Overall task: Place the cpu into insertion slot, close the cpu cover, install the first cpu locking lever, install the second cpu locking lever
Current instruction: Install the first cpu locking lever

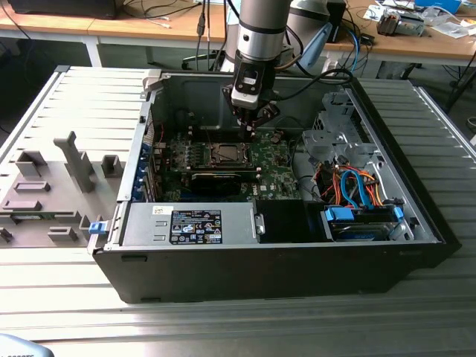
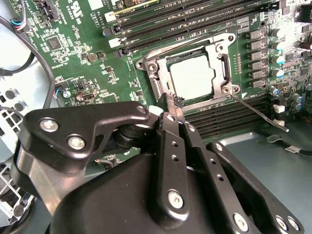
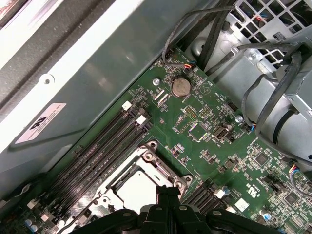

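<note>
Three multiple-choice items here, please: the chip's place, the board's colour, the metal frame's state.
1. Where is the chip? A. inside the metal frame on the circuit board; B. on the table; C. on the power supply.
2. The circuit board is: A. blue; B. green; C. red.
3. The metal frame is: A. standing upright; B. lying flat around the chip; C. taken off.
Answers: 1 A, its silver top shows through the frame's opening; 2 B, green in both wrist views; 3 B, it rings the chip level with the board.
</note>
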You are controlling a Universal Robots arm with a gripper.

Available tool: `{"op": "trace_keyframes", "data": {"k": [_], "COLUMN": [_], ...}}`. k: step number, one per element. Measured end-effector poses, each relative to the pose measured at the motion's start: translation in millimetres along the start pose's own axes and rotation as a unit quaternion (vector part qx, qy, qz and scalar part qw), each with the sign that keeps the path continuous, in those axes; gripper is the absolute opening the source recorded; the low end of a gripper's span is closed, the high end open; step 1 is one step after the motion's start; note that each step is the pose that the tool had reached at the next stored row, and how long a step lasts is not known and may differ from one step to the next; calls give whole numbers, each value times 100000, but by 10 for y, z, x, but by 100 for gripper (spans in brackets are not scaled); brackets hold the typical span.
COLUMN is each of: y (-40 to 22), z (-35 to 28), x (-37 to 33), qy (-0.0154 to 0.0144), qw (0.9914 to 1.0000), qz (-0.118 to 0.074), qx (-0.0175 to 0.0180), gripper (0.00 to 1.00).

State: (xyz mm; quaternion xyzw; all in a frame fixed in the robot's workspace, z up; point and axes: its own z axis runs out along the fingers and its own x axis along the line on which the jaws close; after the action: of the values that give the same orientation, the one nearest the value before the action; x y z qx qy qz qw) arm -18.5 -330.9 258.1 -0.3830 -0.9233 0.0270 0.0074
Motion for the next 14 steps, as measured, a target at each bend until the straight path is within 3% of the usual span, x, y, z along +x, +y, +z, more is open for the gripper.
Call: {"op": "trace_keyframes", "data": {"k": [14], "y": [0], "z": [0], "x": [0], "qy": [-39], "qw": [99998], "qz": [-680], "qx": [-7], "gripper": [11]}}
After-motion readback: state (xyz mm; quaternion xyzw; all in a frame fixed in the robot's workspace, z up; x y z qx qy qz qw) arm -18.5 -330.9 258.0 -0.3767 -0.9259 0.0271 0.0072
